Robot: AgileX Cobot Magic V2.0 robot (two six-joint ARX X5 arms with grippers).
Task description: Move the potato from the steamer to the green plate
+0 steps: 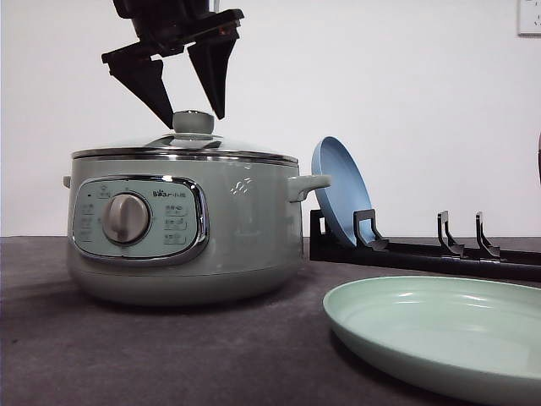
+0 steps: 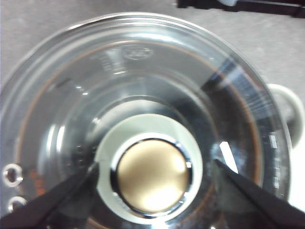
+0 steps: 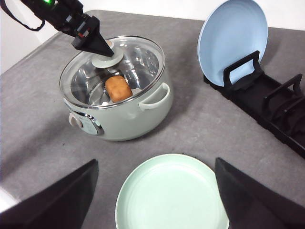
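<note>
Orange-brown potato (image 3: 118, 89): lying inside the steamer, showing through the glass lid in the right wrist view, close under the knob.
Steamer (image 1: 182, 228): sitting on the grey table (image 1: 127, 355), pale sage-green, its chrome-framed panel and silver dial (image 1: 125, 218) facing the front camera; one side handle (image 1: 308, 184) is sticking out toward the blue plate.
Glass lid (image 3: 136, 59): resting closed on the steamer rim, its knob (image 2: 151, 175) standing up at the centre with a gold-toned cap ringed in chrome.
Left gripper (image 1: 193, 85): hanging directly over the lid, fingers spread apart, one black fingertip (image 2: 57, 198) on each side of the knob; whether the tips are touching it cannot be told.
Green plate (image 1: 439, 334): lying flat on the table just in front of the steamer on the robot's right side, nothing on it.
Right gripper (image 3: 155, 200): hovering above the green plate with its fingers wide apart, holding nothing.
Blue plate (image 1: 338, 190): standing on edge in the first slot of the black rack (image 1: 423, 249), just beside the steamer's handle.
Rack: lying along the table behind the green plate, its other slots unfilled.
</note>
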